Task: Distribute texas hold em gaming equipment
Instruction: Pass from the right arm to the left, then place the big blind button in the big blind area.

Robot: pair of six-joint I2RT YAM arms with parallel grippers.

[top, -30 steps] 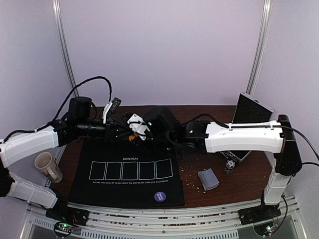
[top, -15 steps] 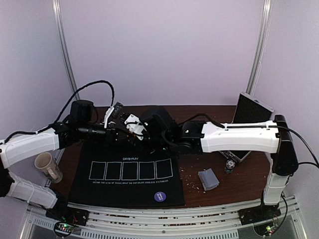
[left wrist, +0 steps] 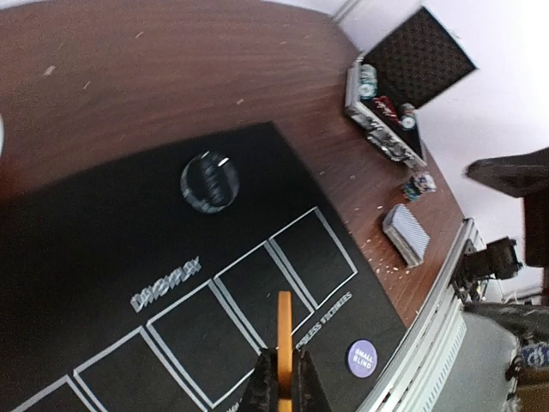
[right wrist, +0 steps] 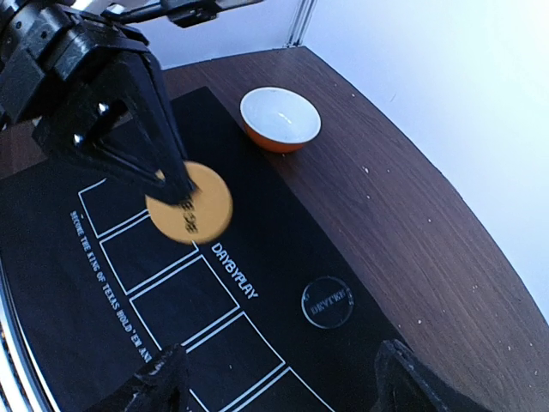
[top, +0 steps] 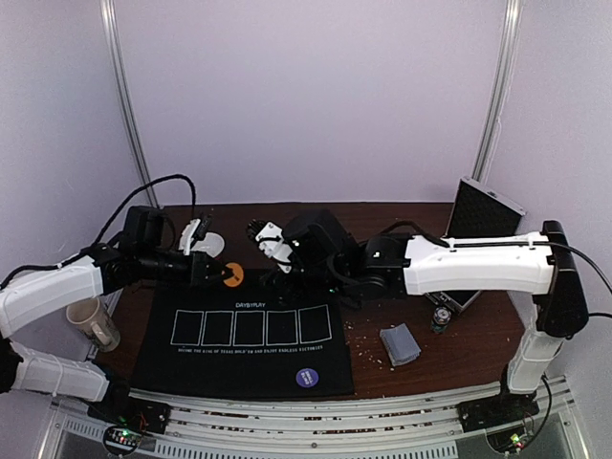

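Above the far left of the black mat (top: 220, 373), we hold the orange chip (right wrist: 189, 209) in our left gripper (left wrist: 280, 378), jaws closed flat on its two faces. Our right gripper (right wrist: 283, 386) hangs opposite, spread wide and empty. We judge the chip light, stiff and slick, best pinched across its faces near the rim. The clear disc (right wrist: 328, 302) lies on the mat below.

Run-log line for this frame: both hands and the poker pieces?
left hand: shut on orange chip, over black mat | right hand: open, empty | clear disc: flat on mat | purple chip: mat's near edge
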